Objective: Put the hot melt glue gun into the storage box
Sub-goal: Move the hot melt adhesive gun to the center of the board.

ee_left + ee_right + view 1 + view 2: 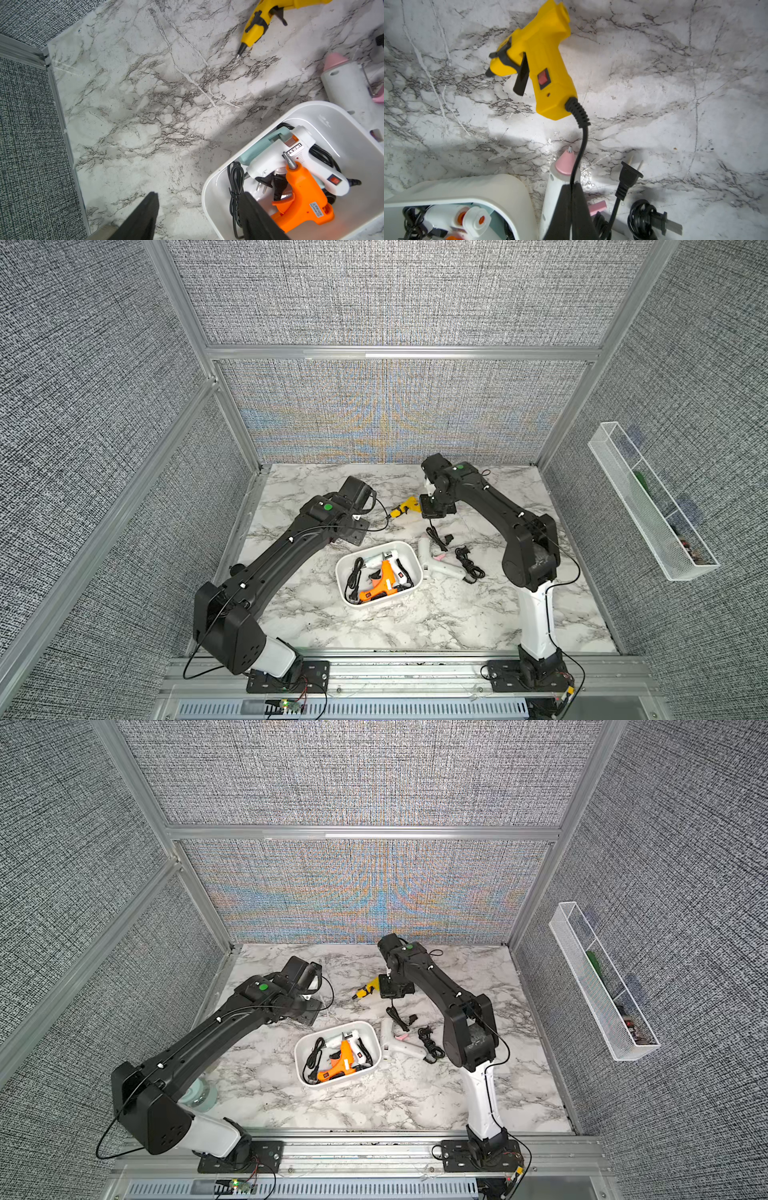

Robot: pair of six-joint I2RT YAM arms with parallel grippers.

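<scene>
The yellow glue gun (405,506) is just below the middle of the frame in both top views, out on the marble table (457,622) and well apart from the storage box (340,572). My right gripper (572,186) has its fingers pressed together on the gun's black cord (582,145), a little back from the handle and not on the body. I cannot tell whether the gun rests on the table or partly hangs.

I judge this to be the pick-up step: the grip is made and the carry has not begun. Next I must lift high enough for the dangling gun to clear the box's rim, bring it down-frame to the box, and lower it in. Held by the cord, it may swing or twist.

My left gripper (199,194) has its fingers apart and holds nothing, close by the box's edge.

The box, below centre in the top views, holds an orange glue gun (380,587) on top, a white glue gun (291,153), a pale teal one (264,145) beneath, and bundled black cords (354,574). Just right of the box lies a pink-nosed white gun (446,569) among loose cords. At the right edge of the frame, the wire-mesh tray (648,510) holds something green and small dark bits I cannot make out.
</scene>
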